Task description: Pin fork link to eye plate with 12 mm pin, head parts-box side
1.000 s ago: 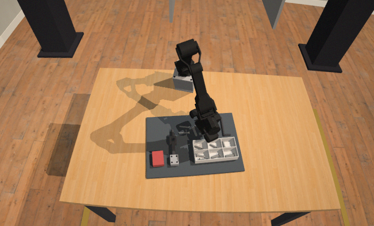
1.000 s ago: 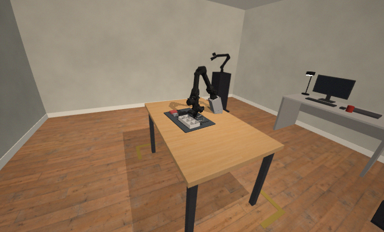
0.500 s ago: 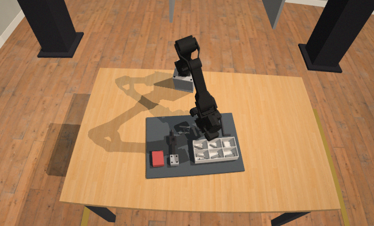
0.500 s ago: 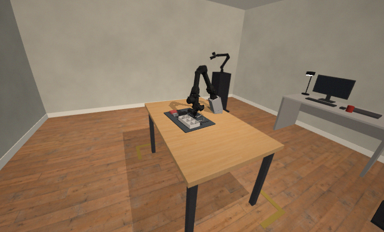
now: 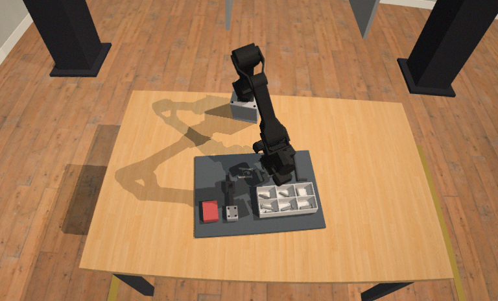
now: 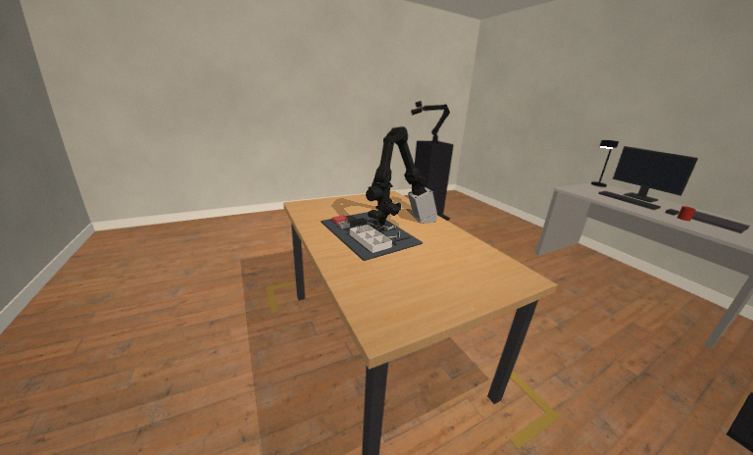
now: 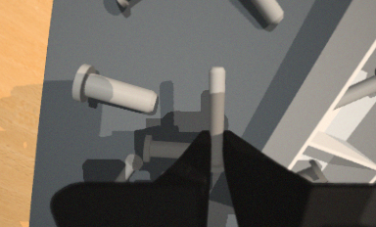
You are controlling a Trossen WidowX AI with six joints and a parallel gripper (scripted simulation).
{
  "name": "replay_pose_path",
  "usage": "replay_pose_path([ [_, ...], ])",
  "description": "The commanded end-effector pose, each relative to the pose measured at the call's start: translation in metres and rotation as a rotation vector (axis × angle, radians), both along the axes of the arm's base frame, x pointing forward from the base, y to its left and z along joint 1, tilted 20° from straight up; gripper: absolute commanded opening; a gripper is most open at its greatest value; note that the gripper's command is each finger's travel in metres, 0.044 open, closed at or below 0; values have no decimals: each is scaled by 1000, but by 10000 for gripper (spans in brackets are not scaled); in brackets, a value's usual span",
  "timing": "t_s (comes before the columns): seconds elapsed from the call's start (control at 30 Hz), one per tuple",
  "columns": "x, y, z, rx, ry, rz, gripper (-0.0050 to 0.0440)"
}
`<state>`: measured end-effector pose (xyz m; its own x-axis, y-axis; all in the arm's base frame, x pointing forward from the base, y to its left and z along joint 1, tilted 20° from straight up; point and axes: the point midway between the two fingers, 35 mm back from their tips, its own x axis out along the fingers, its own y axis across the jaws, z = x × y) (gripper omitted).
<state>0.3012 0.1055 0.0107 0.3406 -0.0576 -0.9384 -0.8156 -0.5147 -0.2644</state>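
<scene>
My gripper is shut on a slim pale grey pin, whose plain end points up the wrist view; its other end is hidden by the fingers. In the top and exterior views, the arm hides the fingertips behind the parts box. A dark link lies on the mat, its near end at a grey block with several dark holes. The block looks like the eye plate's base; the fork cheeks and eye are too small to make out. Thicker headed pins lie loose on the mat, below the held pin.
The dark mat carries everything. A red block stands beside the grey block. The box has six compartments, several with pins. More loose pins show at the wrist view's top, one near the box wall.
</scene>
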Motion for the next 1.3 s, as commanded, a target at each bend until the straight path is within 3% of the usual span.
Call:
replay_pose_path([
  [0.0, 4, 3, 15, 16, -37, -4, -50],
  [1.27, 12, 5, 10, 6, -16, -3, -50],
])
